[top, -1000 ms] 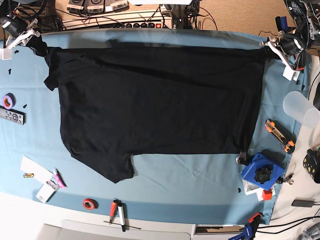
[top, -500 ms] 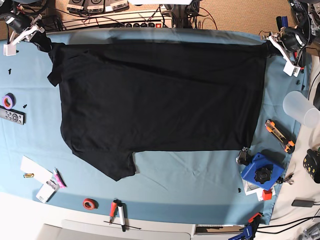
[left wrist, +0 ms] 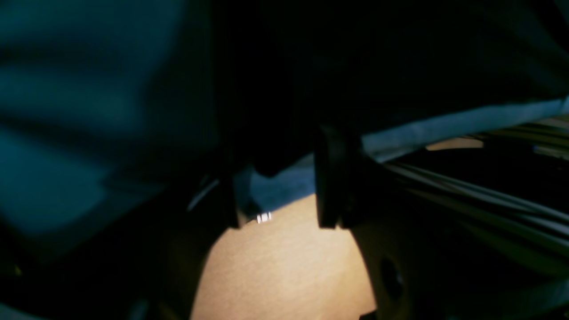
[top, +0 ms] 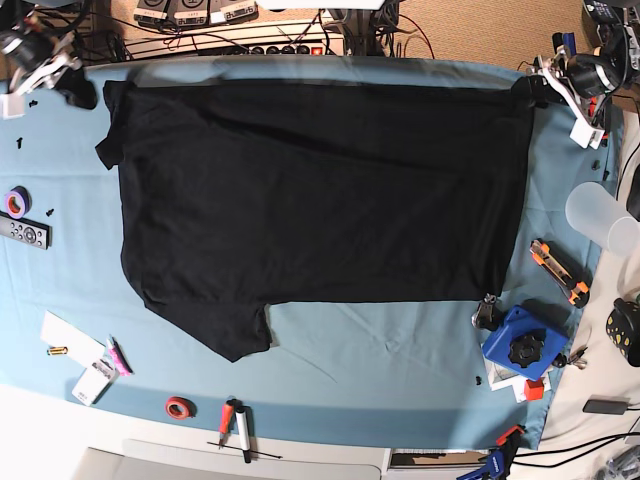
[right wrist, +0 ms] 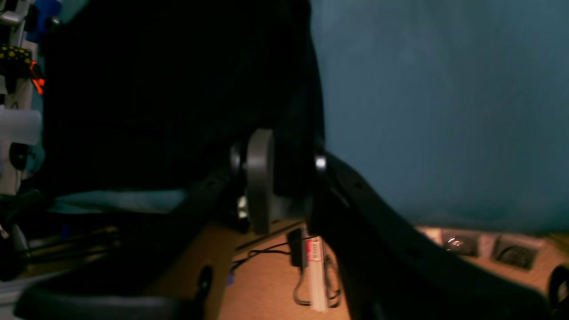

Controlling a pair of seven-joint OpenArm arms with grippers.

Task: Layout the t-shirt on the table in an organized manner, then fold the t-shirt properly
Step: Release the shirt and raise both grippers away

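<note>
Reaching to the table's point(top: 400, 370) far corners, left gripper point(left wrist: 278, 195) stands parted and empty; right gripper point(right wrist: 284, 178) loosely straddles t-shirt point(top: 320, 200) cloth; clear cup point(top: 600, 215) nearby.

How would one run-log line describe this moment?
t-shirt: spread flat on table | left claw: open, far corner | right claw: far corner, grip unclear

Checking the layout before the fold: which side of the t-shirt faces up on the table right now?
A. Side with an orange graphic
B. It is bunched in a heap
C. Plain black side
C: in the base view the t-shirt lies spread flat on the table, showing only plain black fabric.
</note>
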